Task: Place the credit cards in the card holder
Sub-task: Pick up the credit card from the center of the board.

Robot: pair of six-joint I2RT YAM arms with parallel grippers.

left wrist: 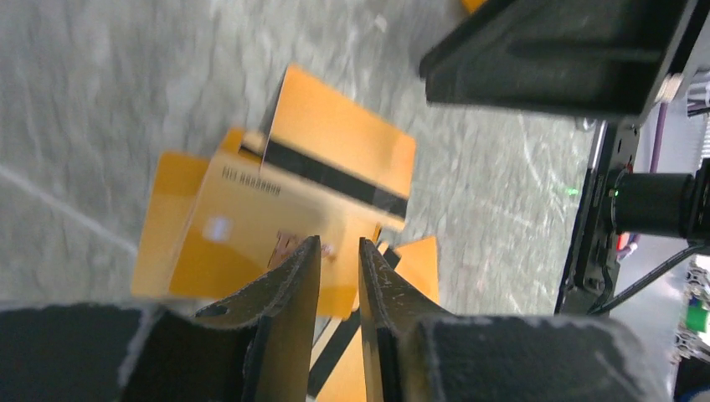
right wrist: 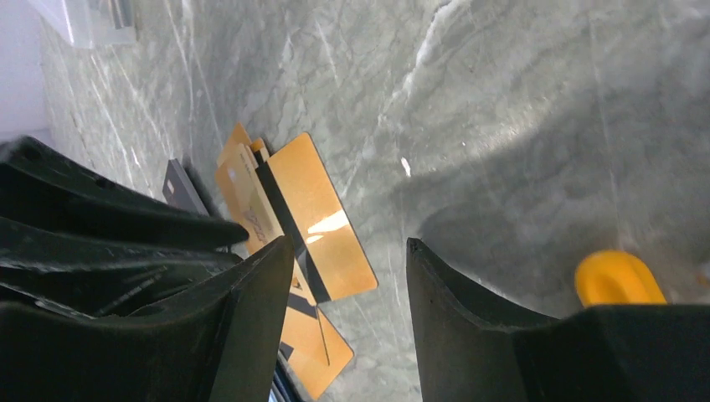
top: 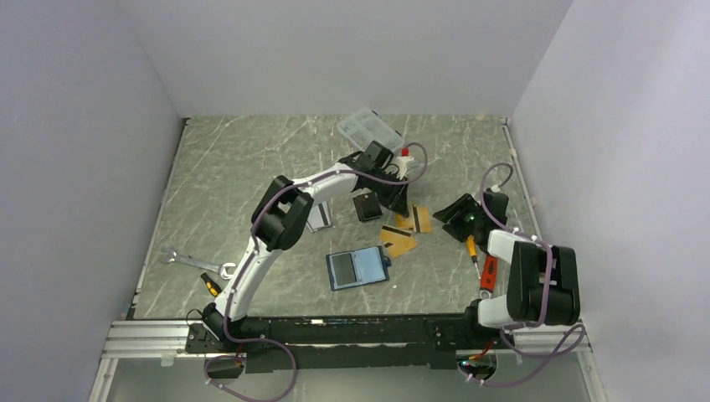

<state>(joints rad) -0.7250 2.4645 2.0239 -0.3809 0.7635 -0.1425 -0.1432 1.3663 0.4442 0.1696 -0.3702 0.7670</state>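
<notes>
Left wrist view: orange-gold credit cards (left wrist: 234, 226) with dark stripes overlap flat on the tabletop (left wrist: 84, 84). The left tool (left wrist: 339, 243) hangs over them, jaws slightly apart and empty. The right tool (right wrist: 349, 247) stands wide apart and empty.

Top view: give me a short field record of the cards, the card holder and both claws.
card holder: lying open, apart from the cards
orange cards: overlapping pile, outside the holder
black card: alone, beside the pile
left claw: above the pile, jaws slightly apart, nothing between them
right claw: open, empty, near the pile
</notes>
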